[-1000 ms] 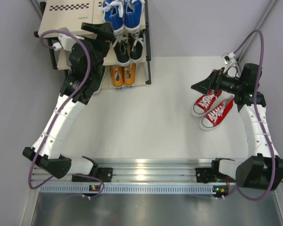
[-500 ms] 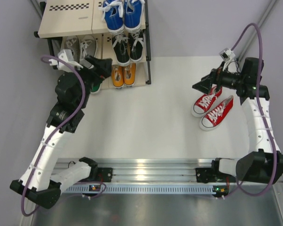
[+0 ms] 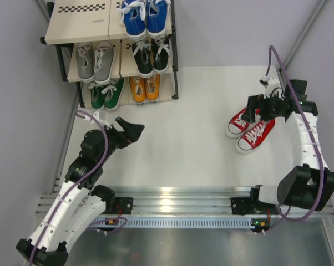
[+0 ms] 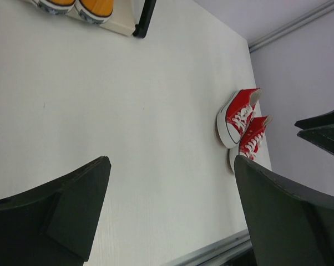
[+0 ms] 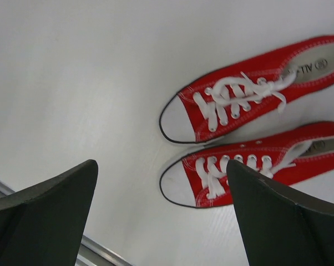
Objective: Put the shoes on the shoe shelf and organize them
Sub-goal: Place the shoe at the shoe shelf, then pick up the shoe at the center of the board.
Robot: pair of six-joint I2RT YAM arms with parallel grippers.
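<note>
The shoe shelf (image 3: pixel 78 23) stands at the far left. It holds blue shoes (image 3: pixel 145 19) on top, grey shoes (image 3: pixel 95 60) and black shoes (image 3: pixel 151 55) in the middle, and green shoes (image 3: pixel 107 93) and orange shoes (image 3: pixel 143 87) at the bottom. Two red shoes (image 3: pixel 250 128) lie side by side on the table at the right. They also show in the right wrist view (image 5: pixel 250 105) and the left wrist view (image 4: pixel 240 119). My right gripper (image 3: pixel 253 108) hangs open just above them (image 5: pixel 161 183). My left gripper (image 3: pixel 132 130) is open and empty over bare table (image 4: pixel 172 172).
The shelf's black corner post (image 4: pixel 145 19) and the orange toes (image 4: pixel 78 5) are at the top of the left wrist view. A metal rail (image 3: pixel 178 199) runs along the table's near edge. Grey walls close in on both sides.
My left arm has pulled back from the shelf toward the near side, uncovering the grey and green shoes. My right gripper has shifted slightly right, over the red shoes.
</note>
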